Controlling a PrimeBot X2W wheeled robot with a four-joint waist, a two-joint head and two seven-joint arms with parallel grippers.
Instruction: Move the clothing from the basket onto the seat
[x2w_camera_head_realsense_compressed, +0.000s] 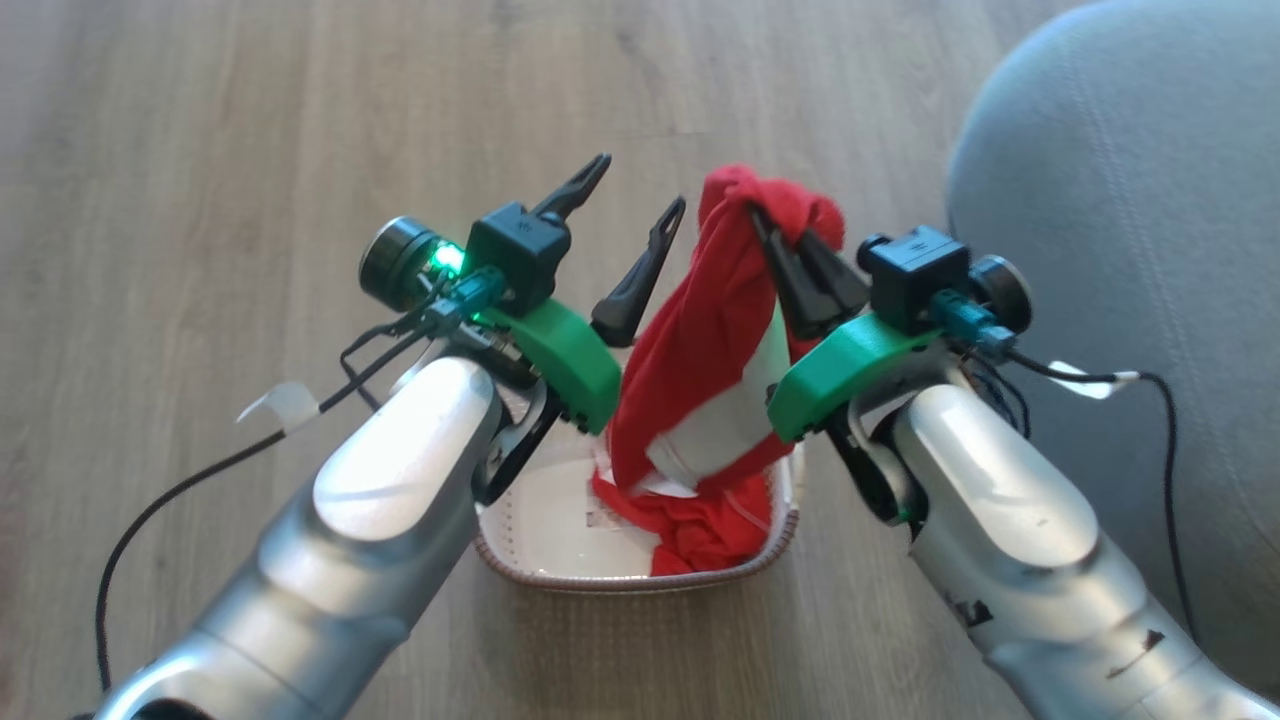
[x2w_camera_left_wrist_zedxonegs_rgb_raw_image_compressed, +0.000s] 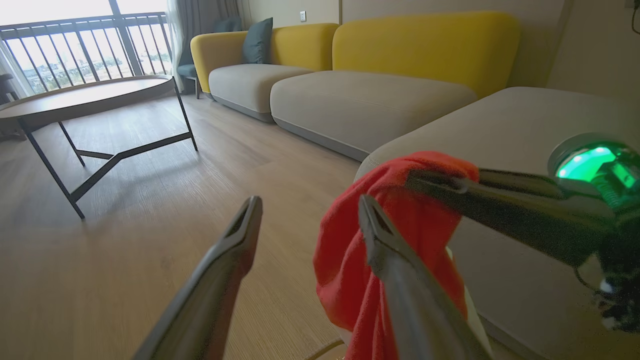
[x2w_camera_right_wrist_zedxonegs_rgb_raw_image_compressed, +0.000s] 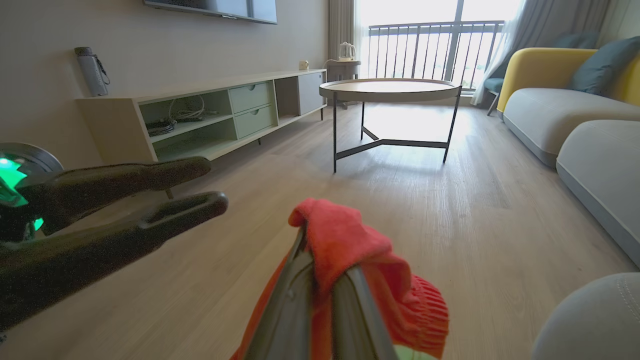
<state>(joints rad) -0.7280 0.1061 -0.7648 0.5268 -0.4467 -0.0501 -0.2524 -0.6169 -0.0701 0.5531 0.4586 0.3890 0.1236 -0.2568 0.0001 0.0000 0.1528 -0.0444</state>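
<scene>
Red clothing (x2w_camera_head_realsense_compressed: 715, 330) with a white band hangs from my right gripper (x2w_camera_head_realsense_compressed: 770, 225), which is shut on its top fold above the basket (x2w_camera_head_realsense_compressed: 640, 578). More red fabric lies in the basket's right half. My left gripper (x2w_camera_head_realsense_compressed: 640, 190) stands open just left of the hanging garment, nothing between its fingers. The left wrist view has my open left gripper (x2w_camera_left_wrist_zedxonegs_rgb_raw_image_compressed: 307, 205) beside the clothing (x2w_camera_left_wrist_zedxonegs_rgb_raw_image_compressed: 400, 235), pinched by the right gripper's fingers (x2w_camera_left_wrist_zedxonegs_rgb_raw_image_compressed: 500, 200). In the right wrist view my right gripper (x2w_camera_right_wrist_zedxonegs_rgb_raw_image_compressed: 322, 240) is shut on the clothing (x2w_camera_right_wrist_zedxonegs_rgb_raw_image_compressed: 350, 240). The grey seat (x2w_camera_head_realsense_compressed: 1130, 200) lies at the right.
Wooden floor (x2w_camera_head_realsense_compressed: 250, 130) spreads left of and beyond the basket. A round coffee table (x2w_camera_right_wrist_zedxonegs_rgb_raw_image_compressed: 390, 90) stands further off, a low TV cabinet (x2w_camera_right_wrist_zedxonegs_rgb_raw_image_compressed: 210, 110) lines the wall, and a yellow-backed sofa (x2w_camera_left_wrist_zedxonegs_rgb_raw_image_compressed: 425, 50) runs along beyond the seat. Cables trail from both wrists.
</scene>
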